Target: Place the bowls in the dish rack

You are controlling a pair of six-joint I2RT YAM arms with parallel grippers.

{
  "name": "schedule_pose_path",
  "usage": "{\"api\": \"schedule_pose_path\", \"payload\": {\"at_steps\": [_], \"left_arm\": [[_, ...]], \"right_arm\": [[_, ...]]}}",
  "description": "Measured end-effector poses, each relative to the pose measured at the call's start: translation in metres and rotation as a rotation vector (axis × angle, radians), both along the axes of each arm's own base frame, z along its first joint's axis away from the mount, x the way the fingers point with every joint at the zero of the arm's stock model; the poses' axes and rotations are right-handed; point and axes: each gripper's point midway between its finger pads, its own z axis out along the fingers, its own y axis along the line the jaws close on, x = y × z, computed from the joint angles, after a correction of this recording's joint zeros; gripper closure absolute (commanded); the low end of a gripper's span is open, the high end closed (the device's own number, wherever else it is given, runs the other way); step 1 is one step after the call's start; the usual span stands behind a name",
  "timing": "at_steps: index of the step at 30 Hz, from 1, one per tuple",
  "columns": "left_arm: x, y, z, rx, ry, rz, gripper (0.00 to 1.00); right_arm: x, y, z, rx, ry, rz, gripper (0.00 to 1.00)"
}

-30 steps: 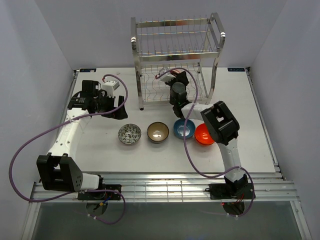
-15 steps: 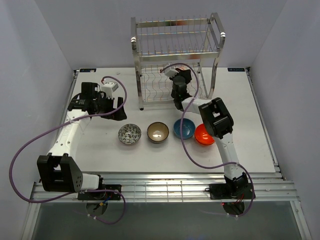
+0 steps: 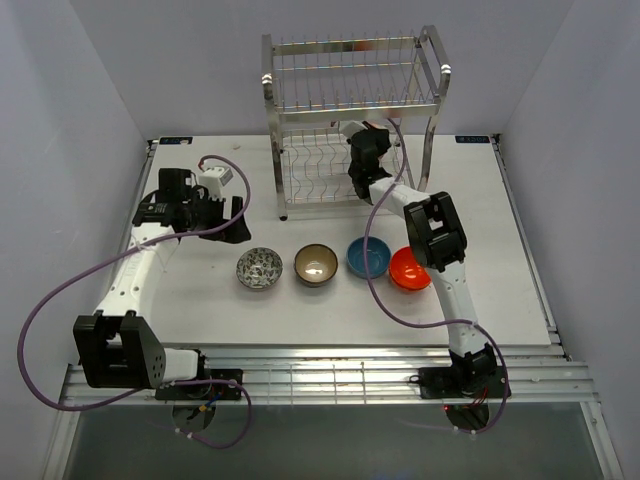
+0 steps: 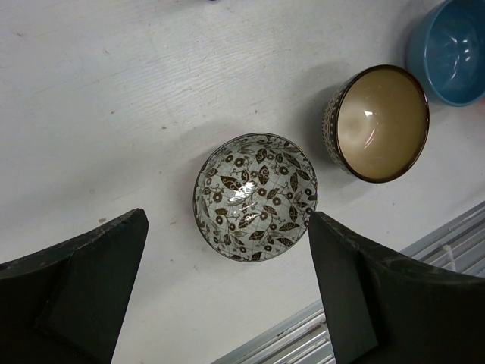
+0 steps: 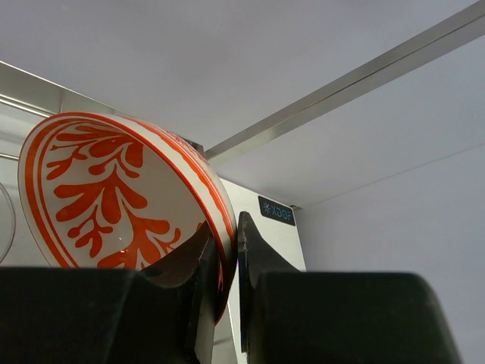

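Red-and-white bowl (image 5: 114,189), rim clamped in the right pincer (image 5: 225,243), has moved back to the dish rack's (image 3: 350,72) lower tier; setting it down looks next. Left pincer (image 4: 227,227) hangs apart over a leaf-patterned bowl (image 4: 255,196).

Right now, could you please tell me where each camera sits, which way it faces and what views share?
Top external: fixed above and behind the arms, looking down at the table, the dish rack and both whole arms.
Left wrist: on the left arm, facing straight down at the leaf-patterned bowl framed by the open left pincer.
Right wrist: on the right arm, facing the rear walls past the right pincer, shut on the red-and-white bowl.
Shared: top and left wrist both show the leaf-patterned bowl, the brown bowl and the blue bowl.
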Motion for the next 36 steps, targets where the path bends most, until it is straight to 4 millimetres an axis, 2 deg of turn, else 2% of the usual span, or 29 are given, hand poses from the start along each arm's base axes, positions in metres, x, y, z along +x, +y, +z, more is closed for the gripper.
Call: {"api": "schedule_pose_path", "payload": {"at_steps": [10,15,19,36], "left_arm": [[-0.009,0.005,-0.012,-0.009,0.006,0.004,0.02],[-0.010,0.014,-0.016,-0.016,0.006,0.023,0.02],[-0.009,0.019,-0.017,-0.023,-0.002,0.037,0.02],[-0.011,0.017,-0.021,-0.037,-0.001,0.029,0.02]], "right_arm": [[0.021,0.004,-0.008,0.042,0.026,-0.009,0.92],[0.029,0.006,-0.010,0.044,0.024,-0.025,0.92],[0.026,0.000,-0.009,0.045,0.015,-0.065,0.92],[0.011,-0.038,-0.009,0.046,0.007,-0.235,0.92]]}}
